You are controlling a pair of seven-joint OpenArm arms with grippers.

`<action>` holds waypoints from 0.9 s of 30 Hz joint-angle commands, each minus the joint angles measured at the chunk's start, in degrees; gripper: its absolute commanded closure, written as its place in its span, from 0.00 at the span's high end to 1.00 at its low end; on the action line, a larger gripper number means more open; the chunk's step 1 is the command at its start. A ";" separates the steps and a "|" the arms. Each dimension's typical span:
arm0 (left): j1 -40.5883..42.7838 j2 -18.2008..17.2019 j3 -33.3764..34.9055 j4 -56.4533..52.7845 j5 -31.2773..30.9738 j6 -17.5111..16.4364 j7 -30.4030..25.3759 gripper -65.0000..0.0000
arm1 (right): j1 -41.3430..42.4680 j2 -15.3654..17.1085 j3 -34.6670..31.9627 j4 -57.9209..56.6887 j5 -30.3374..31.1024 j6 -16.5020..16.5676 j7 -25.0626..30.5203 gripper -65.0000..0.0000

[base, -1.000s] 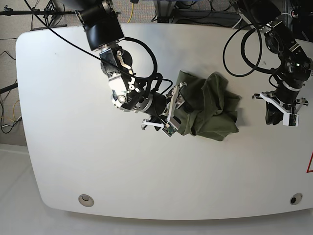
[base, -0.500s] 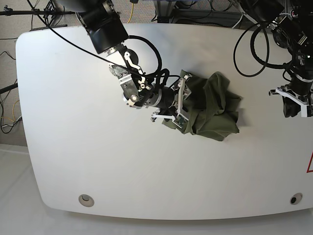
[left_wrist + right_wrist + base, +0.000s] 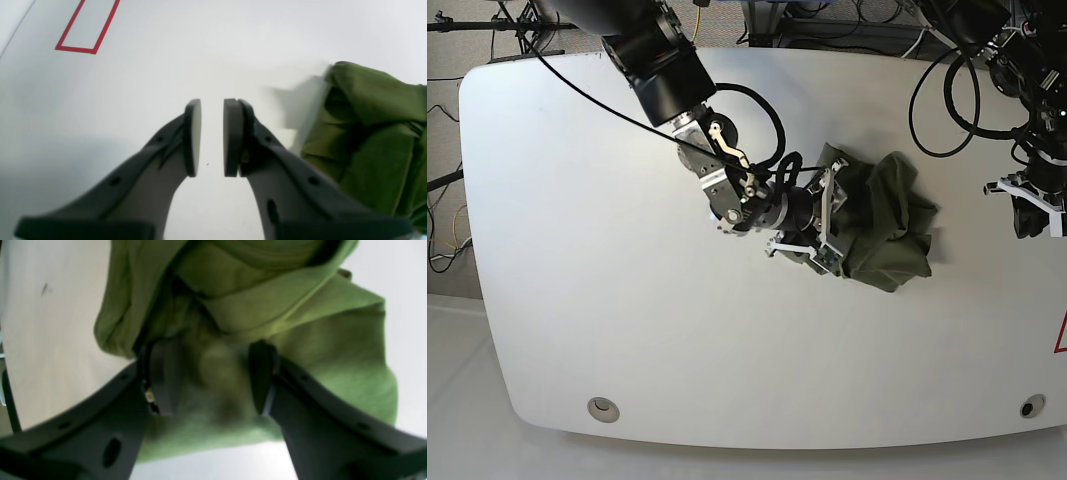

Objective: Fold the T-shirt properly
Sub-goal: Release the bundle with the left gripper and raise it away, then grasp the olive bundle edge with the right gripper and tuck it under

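Observation:
The olive-green T-shirt [image 3: 882, 215] lies crumpled in a heap right of the table's middle. My right gripper [image 3: 825, 222] is pushed into the heap's left side. In the right wrist view the right gripper [image 3: 210, 373] is open, its fingers wide apart with a bulge of the T-shirt [image 3: 267, 300] filling the space between them. My left gripper [image 3: 1030, 215] hangs near the table's right edge, apart from the shirt. In the left wrist view the left gripper [image 3: 212, 113] is open by a narrow gap with nothing in it, and the T-shirt [image 3: 373, 133] lies off to its right.
The white table [image 3: 627, 300] carries a red-outlined rectangle [image 3: 87, 26] beyond the left gripper, and a red mark [image 3: 1061, 335] shows at the right edge. Two round holes [image 3: 604, 408] [image 3: 1027, 407] sit near the front edge. Cables loop over the back.
My right arm has pushed rightward into the shirt, and the heap has slid a little to the right. My left arm has pulled away toward the table's right edge.

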 commanded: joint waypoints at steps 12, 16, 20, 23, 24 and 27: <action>0.45 -0.69 -0.13 1.02 -0.71 0.03 -1.29 0.16 | 3.49 -1.62 0.15 0.52 0.75 0.34 1.08 0.48; 0.89 -0.69 -0.13 1.02 -0.71 0.03 -1.29 0.16 | 3.85 -1.62 0.06 0.52 0.84 0.34 0.90 0.48; 0.89 -0.69 -0.13 0.93 -0.71 0.03 -1.29 0.16 | 4.29 -1.80 -2.58 0.52 0.84 0.34 0.90 0.48; 0.89 -0.69 -0.13 0.93 -0.71 0.03 -1.29 0.16 | 5.08 -2.85 -4.87 0.25 0.84 0.17 0.90 0.48; 0.89 -0.69 -0.13 0.93 -0.71 0.03 -1.29 0.16 | 5.16 -3.12 -5.57 0.16 0.75 -0.01 0.99 0.48; 1.24 -0.60 -0.13 0.93 -0.71 0.03 -1.29 0.16 | 5.34 -3.63 -7.77 0.08 0.75 -0.09 1.26 0.48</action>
